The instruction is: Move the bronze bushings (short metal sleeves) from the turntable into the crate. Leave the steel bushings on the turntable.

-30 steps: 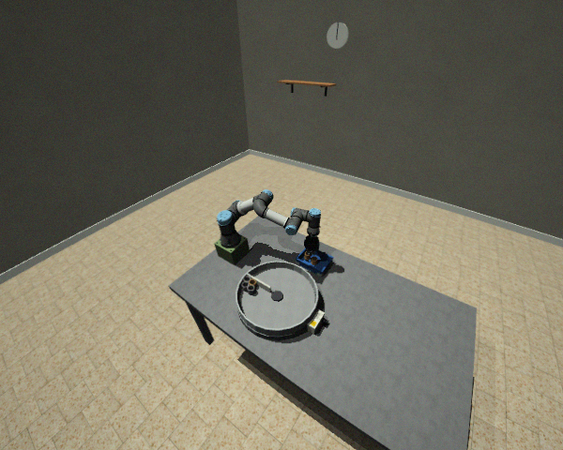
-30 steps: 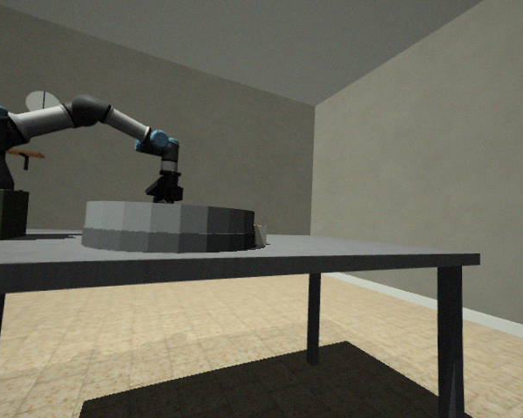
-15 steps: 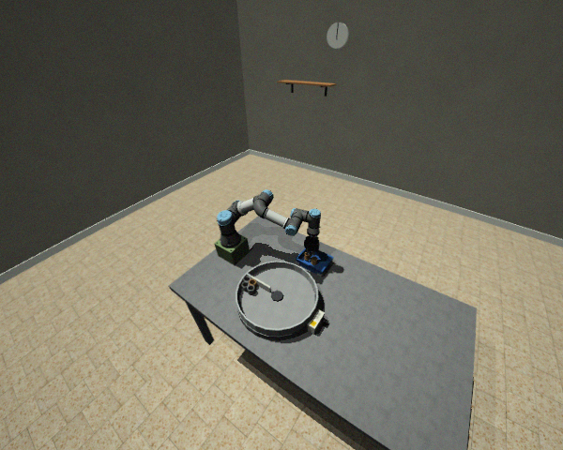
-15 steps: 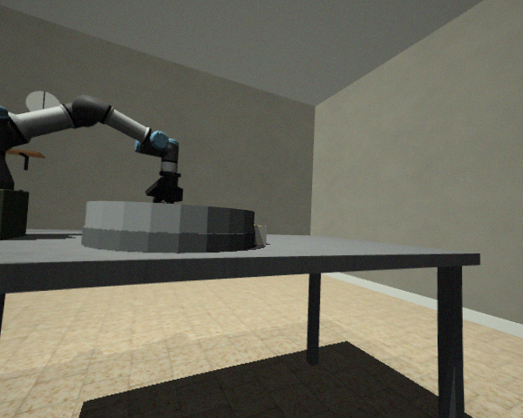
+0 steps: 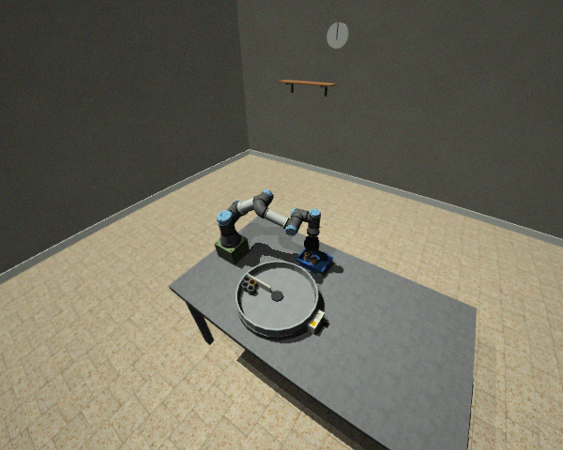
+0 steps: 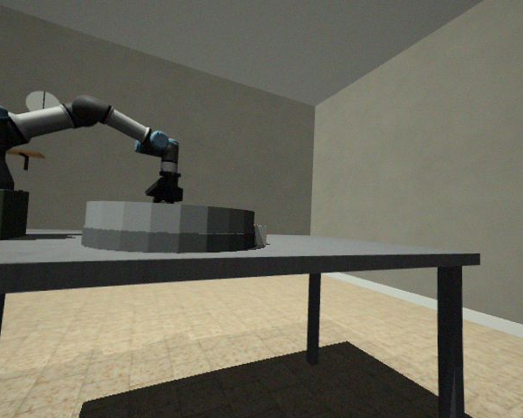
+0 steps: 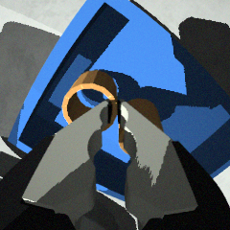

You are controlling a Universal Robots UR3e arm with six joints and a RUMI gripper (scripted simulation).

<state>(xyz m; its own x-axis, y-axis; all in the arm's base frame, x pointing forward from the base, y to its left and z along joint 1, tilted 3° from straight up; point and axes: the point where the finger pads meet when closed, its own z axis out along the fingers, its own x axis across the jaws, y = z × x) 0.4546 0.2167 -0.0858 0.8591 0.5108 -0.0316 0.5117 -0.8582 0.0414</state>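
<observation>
My gripper (image 5: 311,250) (image 6: 163,202) (image 7: 115,101) is shut on the wall of a bronze bushing (image 5: 307,254) (image 7: 95,78), held low over the blue crate (image 5: 323,269) (image 7: 53,62). The bushing hangs to the left of the fingertips in the wrist view. Another bronze bushing (image 5: 313,260) (image 7: 147,110) is in the crate, partly hidden by a finger in the wrist view. On the grey turntable (image 5: 291,314) (image 6: 135,218), a bronze bushing (image 5: 252,281) stands grouped with several dark steel bushings (image 5: 251,289) near the left rim. The exterior view shows neither the crate nor the bushings.
A raised wall rings the turntable. A pale bar (image 5: 260,282) runs from beside the grouped bushings toward the dark hub (image 5: 277,295). A small white and yellow box (image 5: 316,321) (image 6: 260,234) stands against the turntable's outer wall. The crate stands behind the turntable.
</observation>
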